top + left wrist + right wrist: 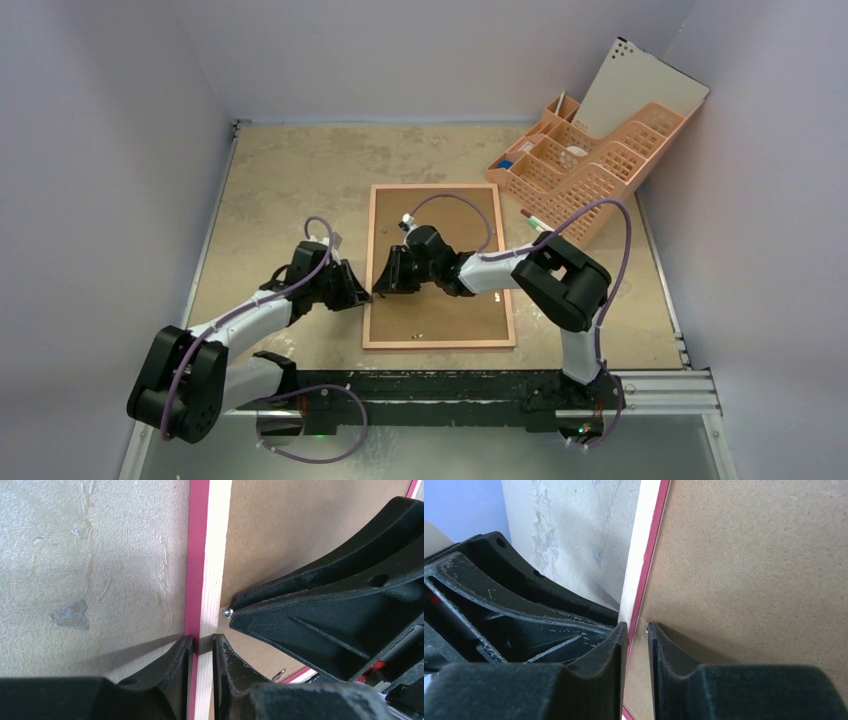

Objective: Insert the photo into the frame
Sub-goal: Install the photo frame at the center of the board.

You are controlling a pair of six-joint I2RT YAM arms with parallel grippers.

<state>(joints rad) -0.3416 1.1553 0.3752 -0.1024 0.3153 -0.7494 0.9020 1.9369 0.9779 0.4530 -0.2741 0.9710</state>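
Grippers, two, are crowding one frame (440, 343): left gripper (202, 640) is pinching its left rail; right gripper's (638, 627) hold I cannot tell. Surface (270, 190) is lying open leftward.

Left end effector (202, 642) and right end effector (638, 630) tip-to-tip, jaws narrow

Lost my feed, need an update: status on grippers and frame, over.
Left gripper pinching left rail of the frame. Right gripper nearly closed at same rail's inner edge, grip unclear. Backing board sits in frame; photo not visible.
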